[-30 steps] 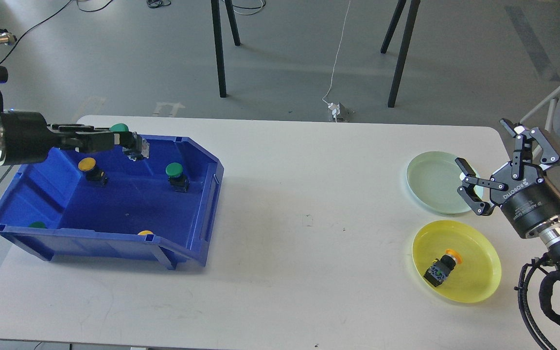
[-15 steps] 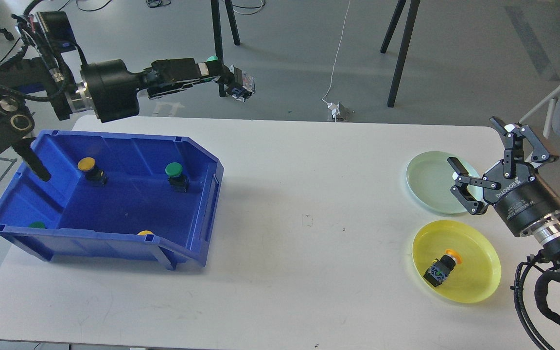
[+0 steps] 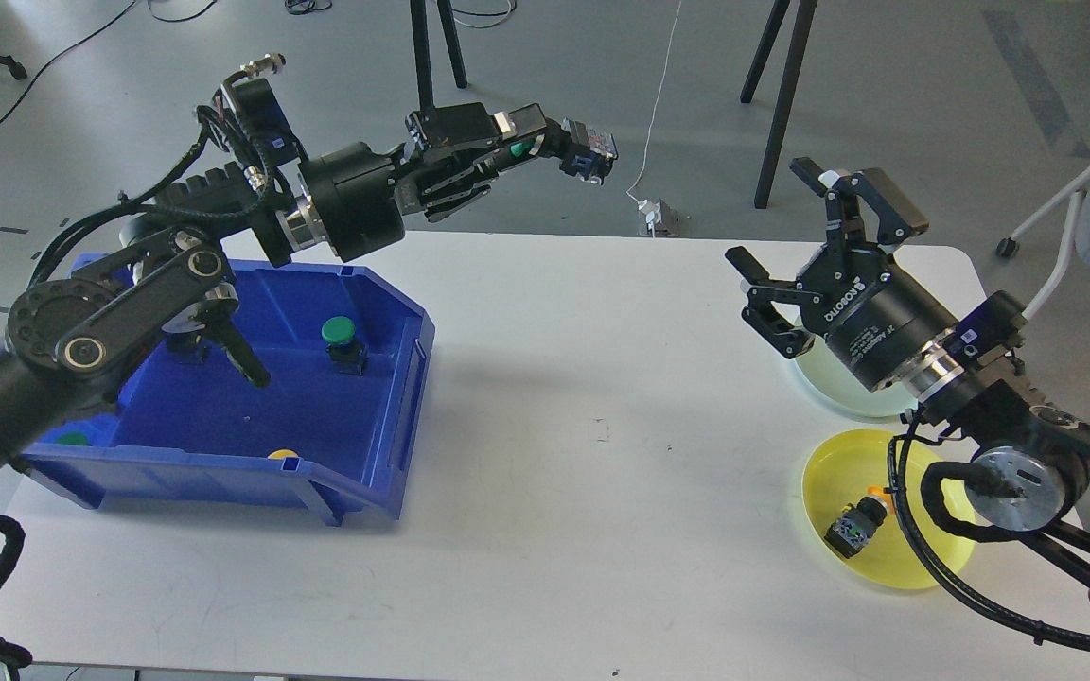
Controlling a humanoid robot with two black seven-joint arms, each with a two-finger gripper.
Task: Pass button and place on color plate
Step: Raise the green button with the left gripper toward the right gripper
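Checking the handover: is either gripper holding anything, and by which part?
The left gripper holds a green button, pinched near its green cap. The right gripper is open, holding nothing.

The left gripper has carried the green button up out of the bin and rightward. The right gripper has risen toward it, fingers spread.

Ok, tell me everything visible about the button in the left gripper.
The button has a green cap, mostly hidden between the fingers, and a dark blocky body with a pale end face pointing right. It lies roughly sideways, clamped in the left gripper, lifted above the table's far edge, beyond the blue bin. Only the gripper touches it.
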